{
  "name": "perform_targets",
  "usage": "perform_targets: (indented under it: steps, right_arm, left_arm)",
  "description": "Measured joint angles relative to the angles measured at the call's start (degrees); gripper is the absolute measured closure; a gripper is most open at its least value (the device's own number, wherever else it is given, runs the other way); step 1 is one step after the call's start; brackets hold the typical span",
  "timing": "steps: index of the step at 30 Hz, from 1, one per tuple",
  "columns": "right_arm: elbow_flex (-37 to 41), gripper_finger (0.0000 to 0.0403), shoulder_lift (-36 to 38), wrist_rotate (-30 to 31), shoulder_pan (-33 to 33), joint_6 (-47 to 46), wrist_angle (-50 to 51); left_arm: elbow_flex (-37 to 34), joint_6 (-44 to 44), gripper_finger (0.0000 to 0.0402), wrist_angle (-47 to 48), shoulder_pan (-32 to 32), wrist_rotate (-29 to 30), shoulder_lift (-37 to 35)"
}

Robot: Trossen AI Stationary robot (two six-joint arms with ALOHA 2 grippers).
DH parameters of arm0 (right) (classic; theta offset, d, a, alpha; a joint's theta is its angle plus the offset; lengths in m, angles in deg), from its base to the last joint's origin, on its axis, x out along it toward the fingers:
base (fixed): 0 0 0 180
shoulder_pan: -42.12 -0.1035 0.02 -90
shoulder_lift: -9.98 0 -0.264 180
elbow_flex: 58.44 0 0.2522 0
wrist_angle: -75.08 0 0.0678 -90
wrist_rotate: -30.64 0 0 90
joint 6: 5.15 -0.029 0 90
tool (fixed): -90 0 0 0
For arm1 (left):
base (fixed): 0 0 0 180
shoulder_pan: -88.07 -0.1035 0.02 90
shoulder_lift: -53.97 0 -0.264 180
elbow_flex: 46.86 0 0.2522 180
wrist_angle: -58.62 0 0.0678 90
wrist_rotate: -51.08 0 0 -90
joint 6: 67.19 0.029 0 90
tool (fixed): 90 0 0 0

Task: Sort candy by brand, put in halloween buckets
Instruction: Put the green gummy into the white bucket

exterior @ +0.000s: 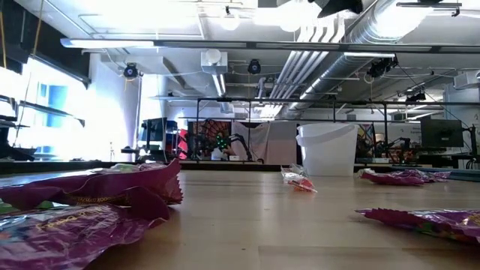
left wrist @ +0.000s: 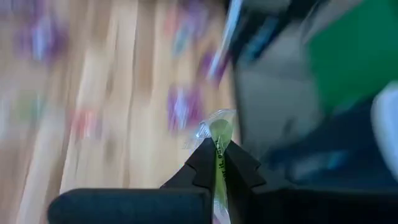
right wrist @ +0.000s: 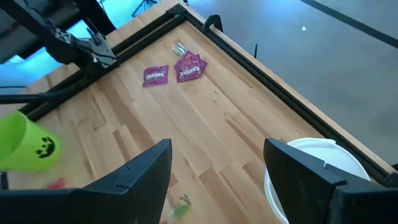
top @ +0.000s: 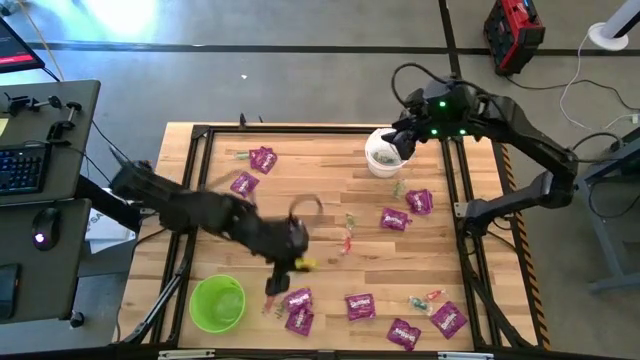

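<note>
The wooden table has a black frame and stands on a grey floor. A desk with a keyboard and a mouse is beside it, and a red box sits on the floor. Big silver pipes run along the ceiling, and bright light comes through the windows.

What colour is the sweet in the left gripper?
Green sweet, clear-wrapped; left wrist view shows it best.
</note>
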Motion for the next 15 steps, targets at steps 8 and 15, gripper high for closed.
perform_targets:
  steps: [8, 15]
  right_arm:
    - [0.00, 0.0155, 3.36, 0.00, 0.00, -3.18, 2.21]
    - [0.00, 0.0155, 4.40, 0.00, -0.02, -3.14, 2.14]
  left_arm:
    - [-12.09, 1.41, 0.0398, -34.98, -1.84, -12.03, -5.93]
    - [-22.89, -6.89, 0.0398, -45.56, -3.54, -11.80, -8.52]
